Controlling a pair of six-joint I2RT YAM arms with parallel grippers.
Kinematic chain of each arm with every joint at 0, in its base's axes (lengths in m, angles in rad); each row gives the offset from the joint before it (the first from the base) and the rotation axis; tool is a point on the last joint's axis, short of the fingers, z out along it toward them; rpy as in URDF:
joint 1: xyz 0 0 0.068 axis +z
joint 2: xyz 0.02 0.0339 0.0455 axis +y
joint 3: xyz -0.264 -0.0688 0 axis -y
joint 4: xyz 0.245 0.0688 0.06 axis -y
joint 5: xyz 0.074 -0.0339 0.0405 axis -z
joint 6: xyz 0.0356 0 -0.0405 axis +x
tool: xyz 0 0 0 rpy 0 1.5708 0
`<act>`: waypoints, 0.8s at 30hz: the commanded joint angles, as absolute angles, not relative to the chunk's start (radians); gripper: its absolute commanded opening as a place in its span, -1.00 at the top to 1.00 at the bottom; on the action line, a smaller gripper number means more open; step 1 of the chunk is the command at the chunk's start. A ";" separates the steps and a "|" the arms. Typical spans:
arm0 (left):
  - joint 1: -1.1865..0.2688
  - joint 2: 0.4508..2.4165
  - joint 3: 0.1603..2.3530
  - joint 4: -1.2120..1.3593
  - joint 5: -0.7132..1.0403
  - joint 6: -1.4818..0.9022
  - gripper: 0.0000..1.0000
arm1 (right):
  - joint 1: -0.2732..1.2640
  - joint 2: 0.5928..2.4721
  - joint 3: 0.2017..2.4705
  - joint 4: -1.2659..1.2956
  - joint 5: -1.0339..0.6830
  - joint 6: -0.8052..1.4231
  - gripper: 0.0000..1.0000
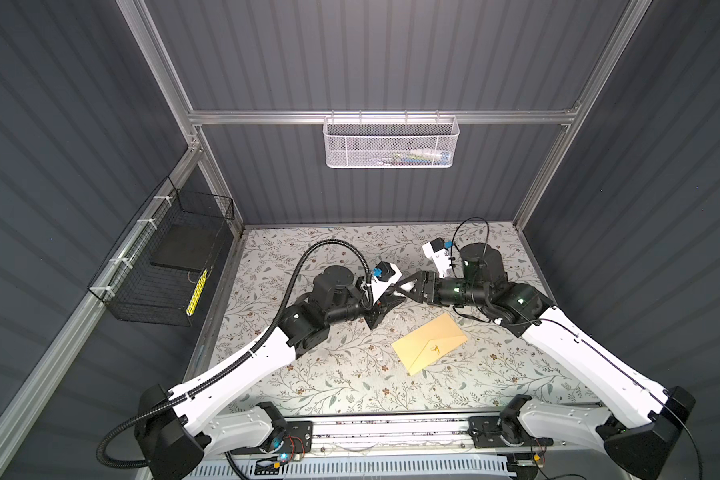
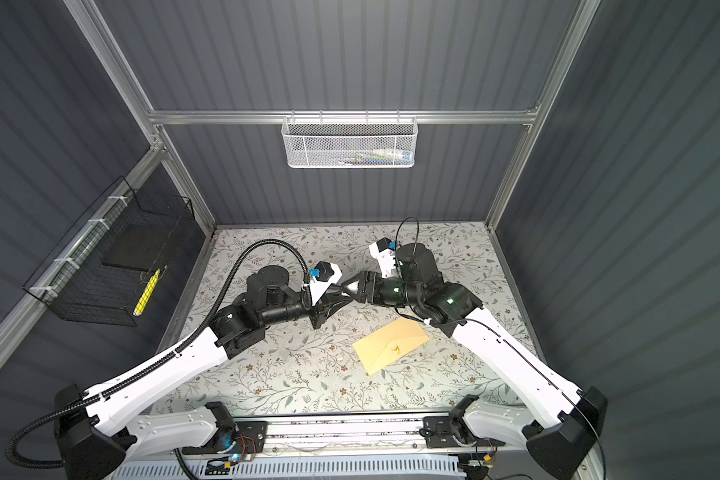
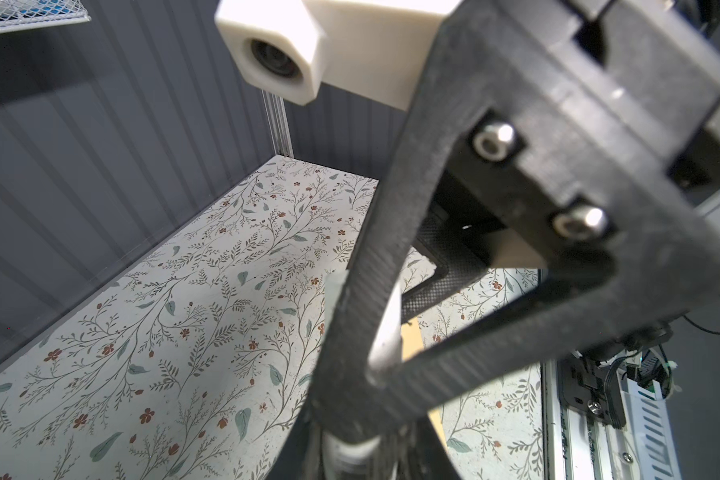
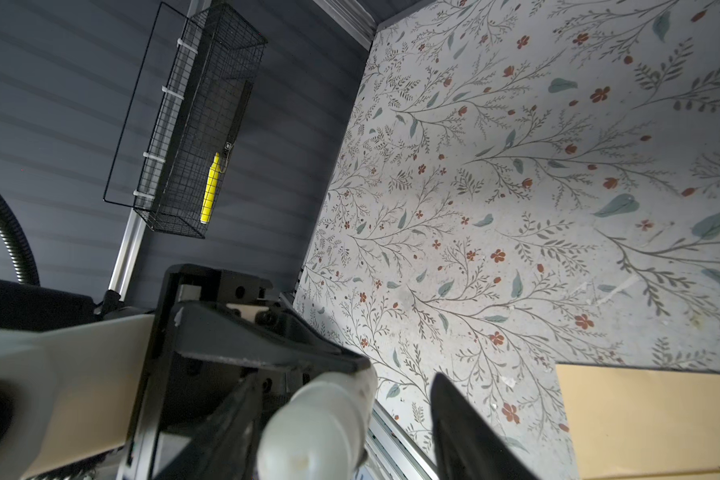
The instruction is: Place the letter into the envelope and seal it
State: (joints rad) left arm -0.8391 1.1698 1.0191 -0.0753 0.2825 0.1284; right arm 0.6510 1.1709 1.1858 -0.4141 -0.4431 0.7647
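Observation:
The tan envelope (image 1: 429,343) (image 2: 391,345) (image 4: 649,419) lies flat on the floral table, right of the middle, its pointed flap folded down over its body. The letter is out of view. Above the table's middle both grippers meet tip to tip. My left gripper (image 1: 393,298) (image 2: 344,294) is shut on a small white tube (image 4: 316,424) (image 3: 385,332). My right gripper (image 1: 408,286) (image 2: 353,286) (image 4: 337,415) stands open around the tube's free end. A gap shows between the tube and one finger (image 4: 466,436).
A white mesh basket (image 1: 391,143) hangs on the back wall. On the left wall, a black wire basket (image 1: 163,266) holds a yellow marker (image 1: 196,293). A metal rail (image 1: 391,432) runs along the table's front edge between the arm bases.

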 commanded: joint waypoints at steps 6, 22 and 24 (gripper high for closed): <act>-0.847 1.157 0.988 -0.052 0.301 0.138 1.00 | 0.659 1.188 1.206 -0.407 -0.425 0.782 0.24; -0.846 1.110 0.929 -0.058 0.280 0.129 0.05 | 0.655 1.155 1.227 -0.469 -0.384 0.792 0.86; -0.847 1.102 0.921 -0.057 0.276 0.132 0.04 | 0.655 1.155 1.228 -0.467 -0.390 0.792 0.86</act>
